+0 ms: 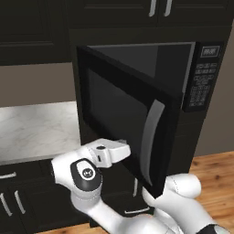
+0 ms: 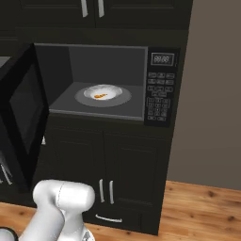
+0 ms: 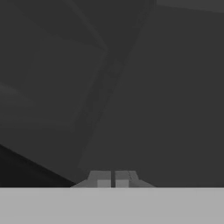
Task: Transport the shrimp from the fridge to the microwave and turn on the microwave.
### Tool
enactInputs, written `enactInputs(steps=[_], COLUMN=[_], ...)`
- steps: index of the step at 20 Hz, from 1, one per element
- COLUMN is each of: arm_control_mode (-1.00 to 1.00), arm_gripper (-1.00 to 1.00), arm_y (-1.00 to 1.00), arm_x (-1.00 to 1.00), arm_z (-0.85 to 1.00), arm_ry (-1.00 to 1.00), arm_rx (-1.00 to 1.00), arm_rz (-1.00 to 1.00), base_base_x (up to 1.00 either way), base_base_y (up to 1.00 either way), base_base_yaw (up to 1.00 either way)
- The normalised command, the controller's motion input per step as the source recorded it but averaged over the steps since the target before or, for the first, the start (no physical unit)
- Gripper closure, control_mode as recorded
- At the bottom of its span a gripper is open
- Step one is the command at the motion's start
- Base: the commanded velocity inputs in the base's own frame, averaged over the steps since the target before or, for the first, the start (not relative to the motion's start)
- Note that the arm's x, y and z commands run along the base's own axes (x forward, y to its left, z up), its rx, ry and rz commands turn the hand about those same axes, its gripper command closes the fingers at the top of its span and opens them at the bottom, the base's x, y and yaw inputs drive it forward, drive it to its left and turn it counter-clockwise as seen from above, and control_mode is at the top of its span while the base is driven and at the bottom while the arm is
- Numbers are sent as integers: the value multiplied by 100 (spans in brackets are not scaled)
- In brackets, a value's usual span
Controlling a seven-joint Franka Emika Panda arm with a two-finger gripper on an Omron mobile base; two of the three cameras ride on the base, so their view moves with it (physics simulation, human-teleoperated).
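The two-finger gripper (image 3: 113, 178) is closed and empty, close against the black windowed microwave door (image 1: 121, 119); the tiny orange shrimp (image 2: 100, 96) sits beyond on the white plate (image 2: 103, 95); push steadily near the curved silver handle (image 1: 150, 137).

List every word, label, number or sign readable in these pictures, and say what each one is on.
Display on the microwave's control panel: pale digits, looks like "88:88", too blurred to be sure.
Keypad buttons below that display: small pale marks, too small to read.
The same control panel in the left base view: display and button marks blurred, unreadable.
Round emblem on the arm's dark joint cap: a small white mark, not legible.
Nothing else bears text.
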Motion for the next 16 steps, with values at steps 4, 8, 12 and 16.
enactInputs(steps=[4,8,12,16], arm_control_mode=[-100,-100,-100,-100], arm_gripper=[100,100,100,100], arm_y=[-38,-43,-44,-48], arm_x=[63,57,50,39], arm_z=[0,0,0,0], arm_ry=[0,0,0,0], arm_rx=[0,0,0,0], arm_rz=[7,15,16,13], base_base_x=[0,0,0,0], base_base_y=[0,0,0,0], base_base_yaw=[0,0,0,0])
